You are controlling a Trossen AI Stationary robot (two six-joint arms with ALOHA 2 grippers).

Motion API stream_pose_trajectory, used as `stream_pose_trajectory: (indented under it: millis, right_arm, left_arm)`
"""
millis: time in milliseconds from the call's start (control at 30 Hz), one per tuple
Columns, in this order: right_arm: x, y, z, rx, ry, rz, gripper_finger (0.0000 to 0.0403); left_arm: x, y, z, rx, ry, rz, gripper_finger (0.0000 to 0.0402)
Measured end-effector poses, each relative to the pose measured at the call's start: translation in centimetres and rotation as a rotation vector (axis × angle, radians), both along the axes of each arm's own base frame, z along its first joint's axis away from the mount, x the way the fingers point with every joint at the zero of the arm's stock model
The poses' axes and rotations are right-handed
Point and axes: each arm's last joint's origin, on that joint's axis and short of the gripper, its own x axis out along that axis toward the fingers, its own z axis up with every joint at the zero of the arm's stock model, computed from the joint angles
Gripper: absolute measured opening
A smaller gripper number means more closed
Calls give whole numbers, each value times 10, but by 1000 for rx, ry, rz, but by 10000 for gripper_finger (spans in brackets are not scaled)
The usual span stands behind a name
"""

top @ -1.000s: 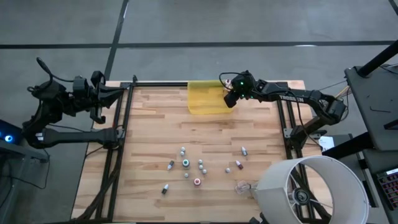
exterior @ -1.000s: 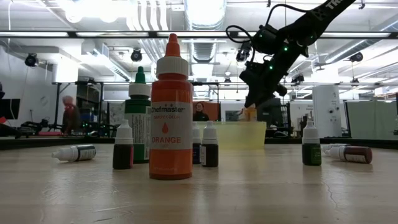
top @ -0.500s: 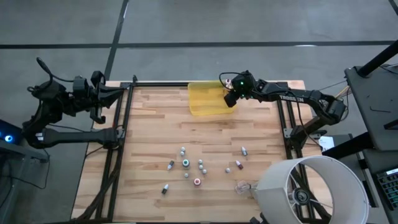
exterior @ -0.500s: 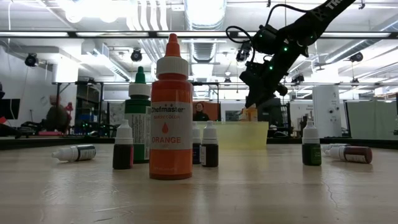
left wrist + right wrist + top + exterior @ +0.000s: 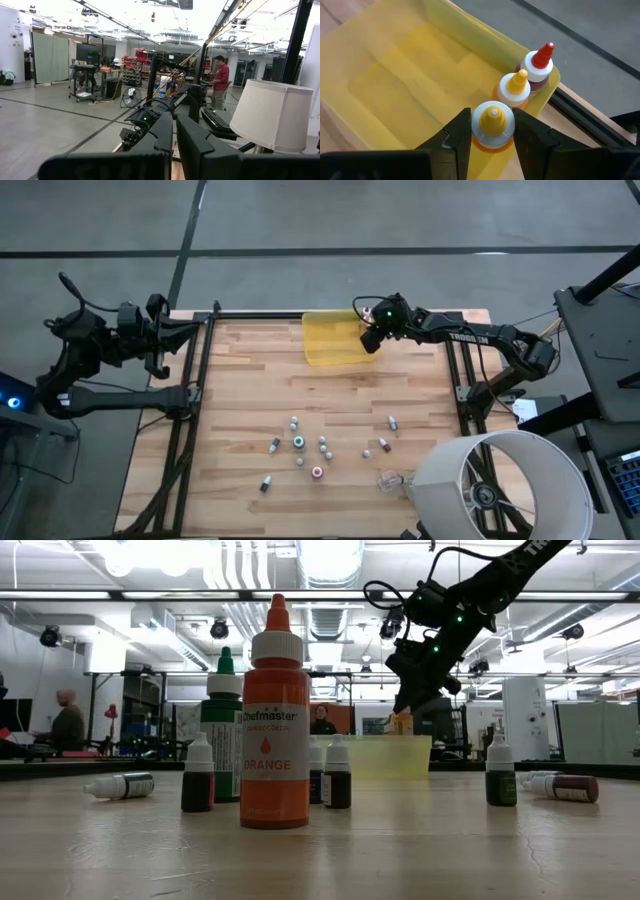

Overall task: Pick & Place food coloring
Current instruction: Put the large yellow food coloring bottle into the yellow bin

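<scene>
Right gripper (image 5: 491,131) over the far-right corner of the yellow tray (image 5: 325,340), fingers (image 5: 457,132) clamped on a yellow-capped bottle (image 5: 492,120). 2 more bottles stand in that corner: yellow cap (image 5: 516,85), red cap (image 5: 540,59). Left gripper (image 5: 174,131) parked off the surface's left edge, fingers closed, empty. Remaining bottles (image 5: 300,443) scattered mid-surface, some upright, some lying down.

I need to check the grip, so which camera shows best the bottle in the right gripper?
The right wrist view: the yellow-capped bottle sits between the right gripper fingers. The high view hides it behind the arm; the low view shows only part of it; the left wrist view misses it.
</scene>
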Motion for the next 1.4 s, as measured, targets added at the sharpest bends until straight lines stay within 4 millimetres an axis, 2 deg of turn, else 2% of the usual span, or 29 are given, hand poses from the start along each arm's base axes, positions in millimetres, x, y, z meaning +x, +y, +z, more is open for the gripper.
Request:
stream_pose_trajectory:
  millis: [1400]
  right_arm:
    - [-4,4,-16,26,-39,17,115]
  left_arm:
    - [0,0,0,0,0,0,0]
